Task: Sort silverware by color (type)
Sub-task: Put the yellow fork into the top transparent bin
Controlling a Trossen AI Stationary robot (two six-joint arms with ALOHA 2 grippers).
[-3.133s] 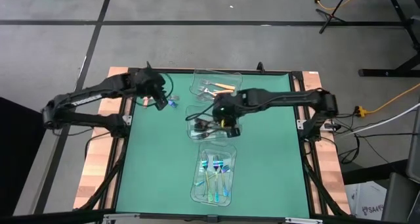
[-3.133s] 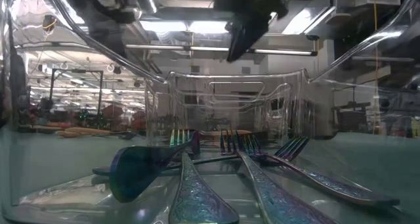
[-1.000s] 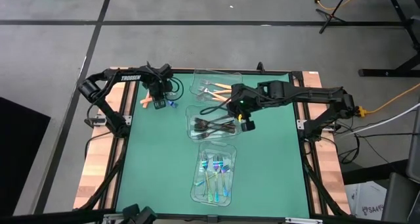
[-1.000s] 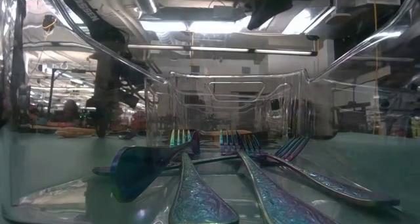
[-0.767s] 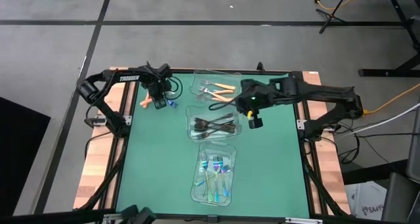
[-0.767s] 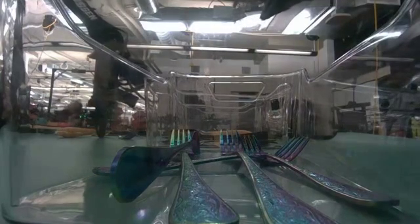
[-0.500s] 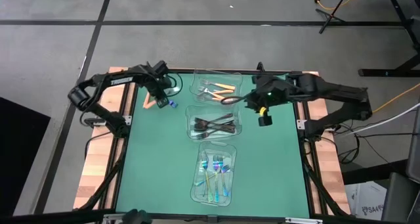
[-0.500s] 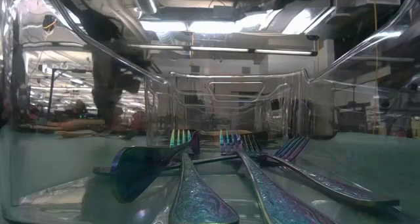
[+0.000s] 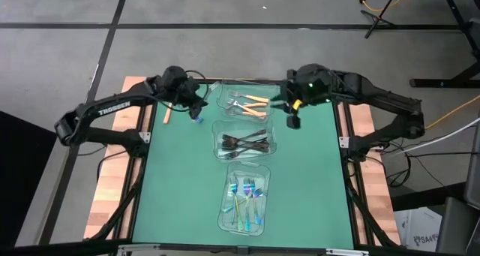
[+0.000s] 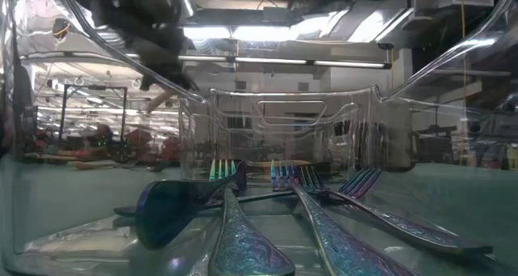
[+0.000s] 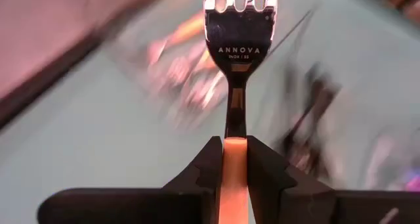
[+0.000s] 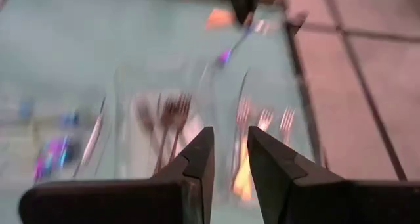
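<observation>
Orange-handled fork (image 11: 236, 86) clamped between the fingers of the left gripper (image 11: 235, 159), tines pointing forward past the fingertips, maker's stamp legible on the silver neck. Left arm stretched from the table's left edge toward the far left corner of the green mat (image 9: 180, 188), left gripper (image 9: 196, 104) hanging beside the far container (image 9: 246, 100). Another orange piece (image 9: 166, 114) lying on the mat just left of that gripper. Right arm folded in from the right side, right gripper (image 9: 292, 113) poised over the mat just right of the far container, fingers (image 12: 197, 161) set a narrow gap apart with nothing between them. Three clear containers in a row down the mat's middle: far one holding orange-handled forks (image 9: 251, 100), middle container (image 9: 244, 141) holding dark forks (image 9: 244, 143), near container (image 9: 244, 200) holding iridescent blue-teal forks (image 9: 247, 192). From table height, iridescent forks (image 10: 243, 227) lying flat inside the near container (image 10: 453, 65), tines pointing away.
</observation>
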